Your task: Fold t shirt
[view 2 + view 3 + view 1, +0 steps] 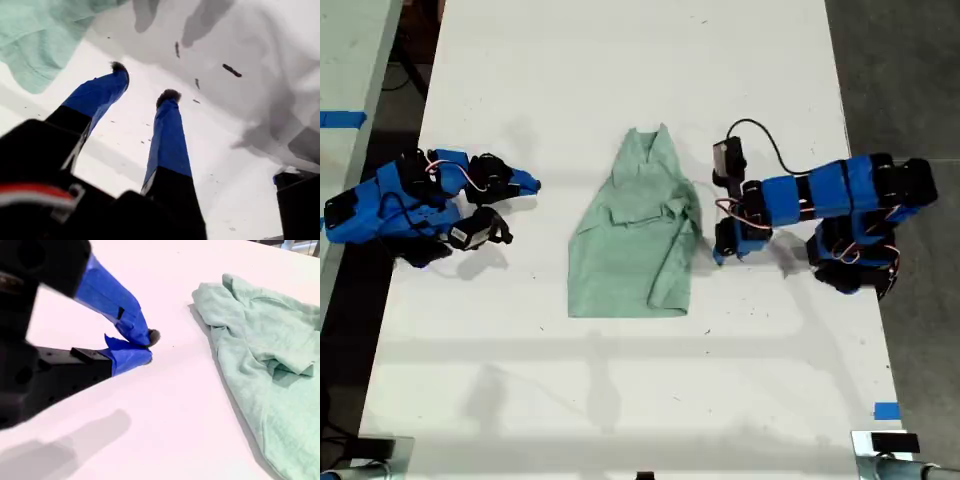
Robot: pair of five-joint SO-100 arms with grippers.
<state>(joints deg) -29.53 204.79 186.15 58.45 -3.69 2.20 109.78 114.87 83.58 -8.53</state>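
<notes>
The t shirt (635, 240) lay in the middle of the white tabletop (620, 60), its narrow neck toward the exterior view's top and its wider hem toward the bottom, with loose folds bunched across its middle. My first hand (722, 250) pointed down at bare tabletop just beside the shirt's edge on the exterior view's right. In the first wrist view, my first hand (144, 82) was open with its two blue fingers spread and nothing between them, and the shirt (35, 40) lay off to one side of them. My second hand (147, 345) was closed on nothing, tips together, resting low and well apart from the cloth (270, 355). In the exterior view it (520, 185) sat on the left. I judged the step to be taking hold of that near edge. Doing it well meant sliding one finger flat under the hem, pinching a single layer and lifting slowly, so the bunched middle would not drag.
</notes>
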